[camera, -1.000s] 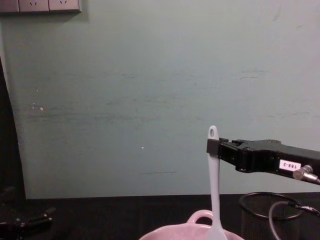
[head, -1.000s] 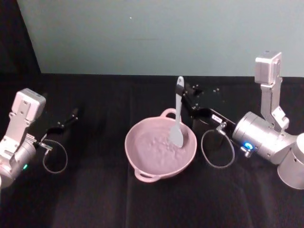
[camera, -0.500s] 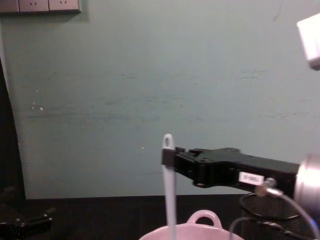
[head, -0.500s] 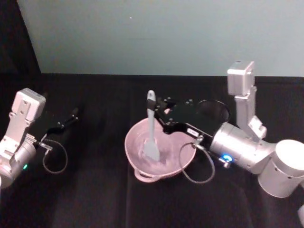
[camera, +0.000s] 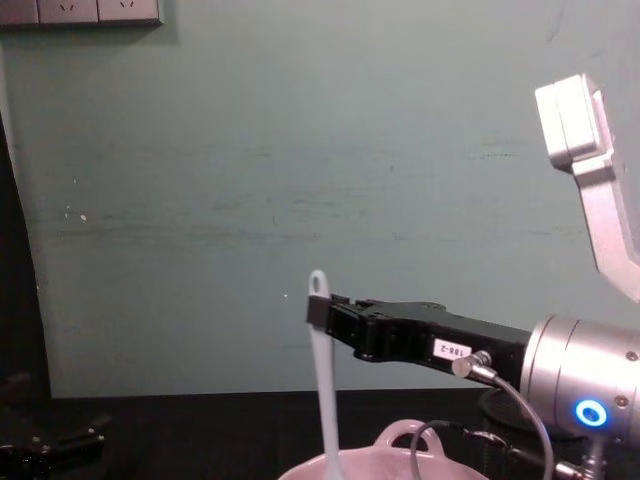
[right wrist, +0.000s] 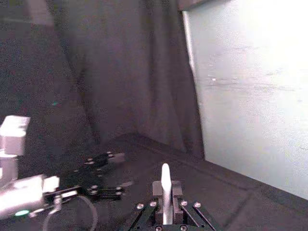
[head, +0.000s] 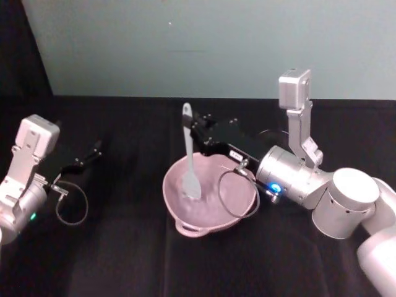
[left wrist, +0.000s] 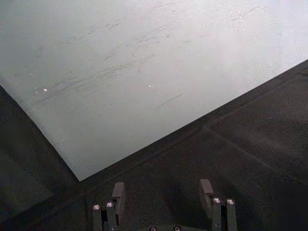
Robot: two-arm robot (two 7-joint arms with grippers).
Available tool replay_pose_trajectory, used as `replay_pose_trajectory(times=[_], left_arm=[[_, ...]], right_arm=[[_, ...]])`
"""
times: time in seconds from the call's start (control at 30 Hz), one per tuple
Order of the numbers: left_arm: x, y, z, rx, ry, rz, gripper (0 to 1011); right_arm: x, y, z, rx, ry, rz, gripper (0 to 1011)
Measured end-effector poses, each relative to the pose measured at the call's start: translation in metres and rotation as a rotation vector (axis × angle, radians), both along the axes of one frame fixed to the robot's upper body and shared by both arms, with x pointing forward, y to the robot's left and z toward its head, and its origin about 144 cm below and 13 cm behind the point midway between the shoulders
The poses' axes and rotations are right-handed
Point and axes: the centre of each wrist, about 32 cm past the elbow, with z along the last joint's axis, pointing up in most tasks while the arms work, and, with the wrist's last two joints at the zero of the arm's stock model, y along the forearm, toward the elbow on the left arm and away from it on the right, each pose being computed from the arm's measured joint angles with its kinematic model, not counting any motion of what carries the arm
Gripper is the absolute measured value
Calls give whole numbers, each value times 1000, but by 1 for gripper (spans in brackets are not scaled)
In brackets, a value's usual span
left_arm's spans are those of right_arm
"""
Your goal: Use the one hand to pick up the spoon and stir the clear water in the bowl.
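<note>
**item 1. right claw**: clamped on the upper handle of the spoon, just under the hole at its end. the two fingers press the handle from either side. it reaches in level from the right, above the bowl. judged reason: a high grip keeps the fingers and wrist clear of the water while the head works below.

**item 2. spoon**: white and slim, near upright with a slight lean. the handle is up and the flat head is down inside the bowl, toward its left side. whether the head touches the bottom cannot be told. judged step: stirring is under way. the upright hold lets the head sweep round without riding over the rim.

**item 3. bowl**: pink and round, in the middle of the table, with a small loop handle on the near rim. the water is too clear to make out with certainty.

**item 4. cable**: a thin loop from the right wrist, hanging over the right part of the bowl. judged risk: it could dip into the water or catch the rim on a wide sweep.

**item 5. left claw**: fingers apart and holding nothing. it is parked at the left of the table, well apart from the bowl, since the job asks for one hand.

**item 6. table**: covered in black cloth and bears all of the above.
</note>
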Motion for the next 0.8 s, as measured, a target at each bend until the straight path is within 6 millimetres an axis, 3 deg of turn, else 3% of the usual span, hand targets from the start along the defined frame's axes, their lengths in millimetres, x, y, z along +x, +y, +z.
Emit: replay_pose_trajectory(times=[0.33,0.53,0.8], left_arm=[[0,0,0,0,0,0,1011],[0,0,0,0,0,0,1011],[0,0,0,0,0,0,1011]], right_arm=[[10,-24,-2,16,4,-101,117],[4,-46,0,11,-7,-151,117],[-9,-55,4,-18,-10,-142,117]])
